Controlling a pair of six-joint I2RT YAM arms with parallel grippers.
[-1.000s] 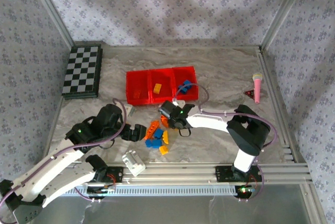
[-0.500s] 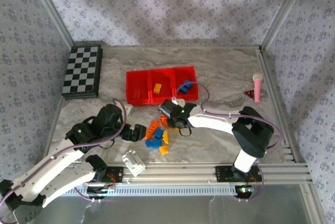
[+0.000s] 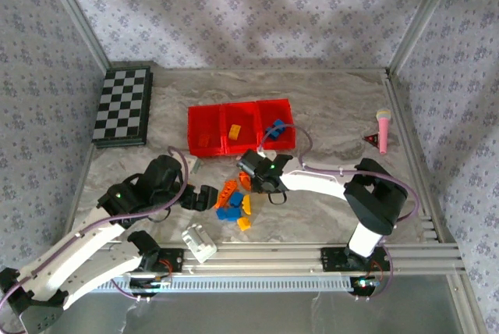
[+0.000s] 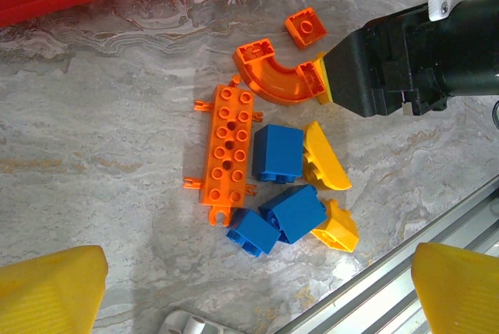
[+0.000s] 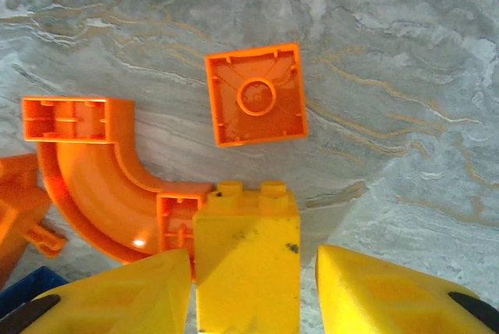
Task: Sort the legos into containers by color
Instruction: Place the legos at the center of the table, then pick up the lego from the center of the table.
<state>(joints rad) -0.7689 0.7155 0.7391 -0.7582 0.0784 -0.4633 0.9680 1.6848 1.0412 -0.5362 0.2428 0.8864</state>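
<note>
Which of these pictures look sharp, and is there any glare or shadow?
Top external: hazy, broad soft shadows on the back wall. Left wrist: legos crisp, the near yellow fingers blurred. Right wrist: small glare spot on the orange curved piece.

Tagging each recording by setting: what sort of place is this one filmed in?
Most likely a staged robot test cell, not a real room: lilac patterned backdrop walls framed by bare aluminium frame posts, a marble-look tabletop, and slotted aluminium rails at its near edge.
</note>
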